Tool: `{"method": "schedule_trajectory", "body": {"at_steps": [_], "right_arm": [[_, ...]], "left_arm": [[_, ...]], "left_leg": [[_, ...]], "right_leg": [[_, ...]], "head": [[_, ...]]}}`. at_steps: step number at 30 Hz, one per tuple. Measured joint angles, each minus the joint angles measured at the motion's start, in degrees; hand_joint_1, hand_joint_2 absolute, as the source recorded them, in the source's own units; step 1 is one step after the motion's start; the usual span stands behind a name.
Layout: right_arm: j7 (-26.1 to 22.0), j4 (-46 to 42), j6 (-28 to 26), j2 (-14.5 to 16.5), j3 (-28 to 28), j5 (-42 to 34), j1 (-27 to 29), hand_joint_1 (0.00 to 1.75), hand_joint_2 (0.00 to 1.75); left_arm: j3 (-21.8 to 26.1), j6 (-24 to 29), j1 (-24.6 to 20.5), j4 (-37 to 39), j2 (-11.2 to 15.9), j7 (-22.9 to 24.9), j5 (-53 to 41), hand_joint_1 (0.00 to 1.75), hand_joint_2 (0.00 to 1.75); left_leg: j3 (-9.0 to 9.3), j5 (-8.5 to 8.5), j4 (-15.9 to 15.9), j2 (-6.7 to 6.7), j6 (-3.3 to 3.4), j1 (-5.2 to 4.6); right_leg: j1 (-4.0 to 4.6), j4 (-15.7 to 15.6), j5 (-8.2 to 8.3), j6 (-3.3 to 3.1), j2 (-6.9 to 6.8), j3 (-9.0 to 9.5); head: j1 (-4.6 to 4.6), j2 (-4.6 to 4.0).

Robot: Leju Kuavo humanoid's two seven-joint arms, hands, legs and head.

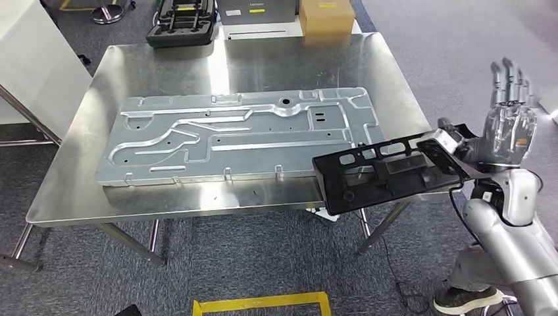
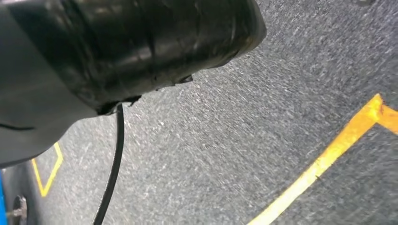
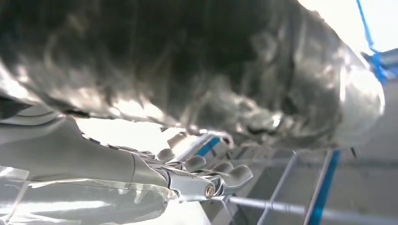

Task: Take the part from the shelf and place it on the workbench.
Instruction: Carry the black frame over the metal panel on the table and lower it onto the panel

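Right hand: raised beside the bench, fingers upright and spread, the thumb side open near one end of the black part, not gripping it. Part: flat moulded panel with cut-outs, jutting over the bench's near right corner beside the large metal sheet; judged light, rigid, smooth-edged, best held at its thicker end frame.

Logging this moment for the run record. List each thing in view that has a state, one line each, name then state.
black part: lying at the table's near right corner, one end overhanging the edge, the other at the right robot hand.
right robot hand: raised, fingers pointing up; open, not gripping the part.
stamped metal panel: lying flat on the table.
steel table: standing, bearing both.
black case: raised off the floor, at the table's far edge.
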Motion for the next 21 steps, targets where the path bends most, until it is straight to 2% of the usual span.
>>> {"method": "schedule_trajectory", "body": {"at_steps": [2, 3, 4, 5, 7, 8, 9, 10, 12, 13, 14, 15, 17, 18, 19, 20, 21], "right_arm": [[-1.76, -2.85, -0.96, 0.66, -1.12, -3.19, 1.73, 0.0, 0.0], [-2.62, -4.16, -1.34, 1.07, -1.54, -4.61, 2.78, 0.0, 0.0], [-3.53, -5.4, -1.63, 1.52, -1.92, -5.94, 3.87, 0.0, 0.0], [-4.44, -6.59, -1.9, 1.96, -2.29, -7.07, 4.88, 0.0, 0.0], [-6.03, -8.81, -2.32, 2.91, -3.08, -8.64, 6.39, 0.0, 0.0], [-6.43, -9.73, -2.39, 3.38, -3.42, -8.86, 6.92, 0.0, 0.0], [-6.58, -10.57, -2.36, 3.81, -3.74, -8.74, 7.44, 0.0, 0.0], [-6.58, -11.27, -2.26, 4.18, -3.94, -8.38, 7.96, 0.0, 0.0], [-6.35, -12.51, -2.08, 4.75, -4.16, -7.65, 9.09, 0.0, 0.0], [-6.24, -13.01, -2.02, 4.97, -4.2, -7.46, 9.54, 0.0, 0.0], [-6.14, -13.49, -1.98, 5.14, -4.26, -7.39, 9.94, 0.0, 0.0], [-6.09, -13.93, -1.95, 5.27, -4.33, -7.38, 10.29, 0.0, 0.0], [-5.99, -14.68, -1.8, 5.54, -4.47, -7.4, 11.1, 0.0, 0.0], [-5.88, -14.93, -1.69, 5.69, -4.52, -7.48, 11.63, 0.0, 0.0], [-5.76, -15.11, -1.6, 5.84, -4.58, -7.6, 12.22, 0.0, 0.0], [-5.66, -15.27, -1.56, 5.97, -4.65, -7.74, 12.81, 0.0, 0.0], [-5.61, -15.42, -1.53, 6.09, -4.72, -7.89, 13.32, 0.0, 0.0]], "left_arm": [[0.01, -0.1, 0.08, 0.0, -0.23, -0.29, 0.46, 0.0, 0.0], [0.0, -0.12, 0.15, 0.0, -0.38, -0.44, 0.66, 0.0, 0.0], [0.0, -0.13, 0.24, 0.0, -0.54, -0.6, 0.81, 0.0, 0.0], [-0.01, -0.13, 0.33, 0.0, -0.68, -0.74, 0.96, 0.0, 0.0], [-0.01, -0.11, 0.44, 0.0, -0.86, -0.95, 1.26, 0.0, 0.0], [-0.01, -0.11, 0.48, -0.01, -0.86, -1.01, 1.37, 0.0, 0.0], [-0.01, -0.1, 0.49, -0.01, -0.85, -1.07, 1.45, 0.0, 0.0], [-0.01, -0.11, 0.5, -0.02, -0.85, -1.14, 1.51, 0.0, 0.0], [-0.01, -0.18, 0.63, -0.02, -0.91, -1.23, 1.55, 0.0, 0.0], [-0.02, -0.23, 0.76, -0.02, -0.95, -1.26, 1.55, 0.0, 0.0], [-0.02, -0.3, 0.9, -0.02, -0.96, -1.26, 1.55, 0.0, 0.0], [-0.02, -0.36, 0.98, -0.02, -0.98, -1.27, 1.55, 0.0, 0.0], [-0.03, -0.53, 0.93, -0.02, -1.03, -1.28, 1.56, 0.0, 0.0], [-0.03, -0.65, 0.87, -0.02, -1.06, -1.29, 1.56, 0.0, 0.0], [-0.03, -0.79, 0.84, -0.02, -1.1, -1.31, 1.57, 0.0, 0.0], [-0.03, -0.92, 0.83, -0.02, -1.14, -1.33, 1.57, 0.0, 0.0], [-0.03, -1.02, 0.81, -0.02, -1.16, -1.34, 1.57, 0.0, 0.0]], "left_leg": [[0.07, 0.07, -0.1, 0.07, 0.09, 0.07], [0.03, 0.07, -0.06, 0.09, 0.08, 0.16], [-0.04, 0.06, 0.05, 0.1, 0.04, 0.3], [-0.15, 0.03, 0.25, 0.1, -0.07, 0.51], [-0.57, -0.17, 1.09, 0.07, -0.73, 0.96], [-0.88, -0.26, 1.57, 0.0, -1.23, 1.1], [-1.19, -0.27, 2.01, -0.13, -1.78, 1.07], [-1.48, -0.13, 2.3, -0.28, -2.25, 1.01], [-1.89, 0.4, 2.4, -0.52, -3.07, 0.98], [-2.26, 0.14, 2.64, -0.46, -3.35, 1.11], [-2.77, -0.98, 3.57, -0.27, -3.56, 1.19], [-3.58, -3.04, 5.61, -0.04, -3.64, 1.25], [-5.66, -8.64, 12.66, 0.32, -3.52, 1.13], [-6.33, -10.57, 16.08, 0.35, -3.37, 1.02], [-6.28, -11.33, 18.2, 0.35, -3.12, 0.84], [-5.24, -10.82, 18.33, 0.35, -2.72, 0.59], [-3.15, -9.53, 16.38, 0.34, -2.13, 0.2]], "right_leg": [[-0.33, 6.91, -3.85, 0.5, 0.0, -2.83], [-0.61, 9.83, -4.9, 0.83, -0.02, -4.02], [-0.92, 11.01, -4.84, 1.18, -0.04, -4.38], [-1.28, 10.0, -3.68, 1.56, -0.07, -3.68], [-2.04, 2.98, -0.38, 2.51, -0.16, 0.17], [-2.11, -0.03, 0.87, 2.68, 0.03, 1.77], [-2.14, -1.86, 1.43, 2.53, 0.24, 2.67], [-2.01, -2.26, 1.41, 2.05, 0.48, 2.69], [-1.89, -1.83, 1.82, 0.7, 0.6, 1.85], [-1.88, -1.81, 2.08, 0.07, 0.52, 1.43], [-1.85, -1.85, 2.49, -0.51, 0.44, 0.96], [-1.76, -1.92, 2.96, -1.06, 0.36, 0.4], [-1.27, -1.89, 3.91, -1.75, 0.26, -0.88], [-0.93, -1.87, 4.39, -1.95, 0.21, -1.57], [-0.59, -1.82, 4.86, -2.11, 0.17, -2.24], [-0.25, -1.77, 5.3, -2.23, 0.16, -2.86], [0.07, -1.72, 5.7, -2.32, 0.16, -3.38]], "head": [[0.11, 0.0], [0.13, 0.0], [0.13, 0.0], [0.12, 0.0], [0.16, 0.0], [0.2, 0.0], [0.23, 0.0], [0.22, 0.0], [0.16, 0.0], [0.1, 0.0], [0.03, 0.0], [-0.04, 0.0], [-0.16, 0.0], [-0.16, 0.0], [-0.16, 0.0], [-0.16, 0.0], [-0.16, 0.0]]}}
